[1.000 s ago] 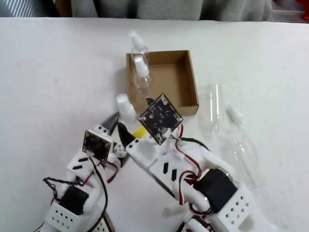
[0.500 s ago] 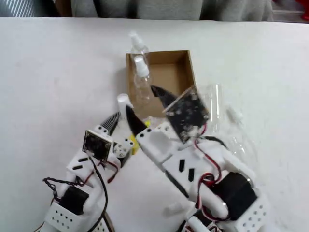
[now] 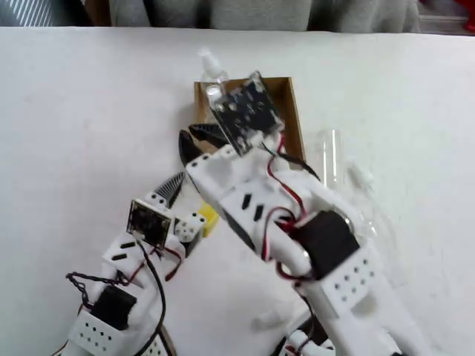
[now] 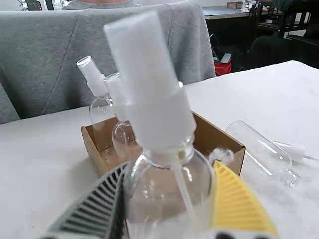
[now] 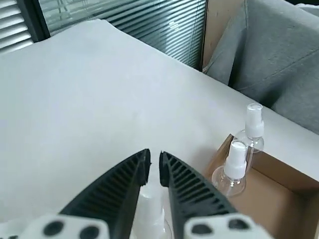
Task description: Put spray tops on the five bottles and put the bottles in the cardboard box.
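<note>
My left gripper (image 4: 172,169) is shut on a clear bottle (image 4: 164,191) with a white spray top (image 4: 149,89), held upright between the grey ribbed finger and the yellow one. In the high view the left gripper (image 3: 191,199) sits in front of the cardboard box (image 3: 294,111), with the bottle hidden under the right arm. My right gripper (image 5: 153,158) hovers just above that spray top (image 5: 148,211), its black fingers a narrow slit apart and holding nothing. The right gripper (image 3: 190,141) is by the box's front left corner. Two capped bottles (image 5: 253,122) (image 5: 233,167) stand in the box (image 5: 271,199).
A clear uncapped bottle (image 3: 332,159) lies on the table right of the box, with a loose spray top (image 3: 361,176) beside it. Another clear bottle (image 3: 378,222) lies nearer the right arm's base. The left half of the table is bare white.
The right gripper swung away from its base toward the box's front left corner, and its fingers went from wide open to almost together. The left arm kept still with its bottle.
</note>
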You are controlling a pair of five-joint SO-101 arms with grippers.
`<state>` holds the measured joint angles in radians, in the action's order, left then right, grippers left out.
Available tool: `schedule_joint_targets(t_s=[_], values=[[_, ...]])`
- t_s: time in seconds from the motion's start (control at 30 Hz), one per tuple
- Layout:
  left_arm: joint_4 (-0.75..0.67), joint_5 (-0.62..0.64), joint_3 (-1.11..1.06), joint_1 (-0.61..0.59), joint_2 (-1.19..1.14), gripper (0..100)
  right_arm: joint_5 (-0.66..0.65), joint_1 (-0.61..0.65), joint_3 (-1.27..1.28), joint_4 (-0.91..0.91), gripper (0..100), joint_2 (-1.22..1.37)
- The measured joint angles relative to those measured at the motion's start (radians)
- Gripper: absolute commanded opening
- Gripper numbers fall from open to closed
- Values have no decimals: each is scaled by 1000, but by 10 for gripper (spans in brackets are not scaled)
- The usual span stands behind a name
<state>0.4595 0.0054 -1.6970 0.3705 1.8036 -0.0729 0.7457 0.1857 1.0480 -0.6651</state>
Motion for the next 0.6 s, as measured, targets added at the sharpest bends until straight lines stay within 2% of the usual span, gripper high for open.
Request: schedule_joint_targets(t_s=[0.2, 0.6], values=[[0, 0, 0, 0, 0, 23, 0, 2, -94, 61, 15, 118], [0, 0, 0, 2, 0, 23, 2, -5, -104, 241, 15, 75]])
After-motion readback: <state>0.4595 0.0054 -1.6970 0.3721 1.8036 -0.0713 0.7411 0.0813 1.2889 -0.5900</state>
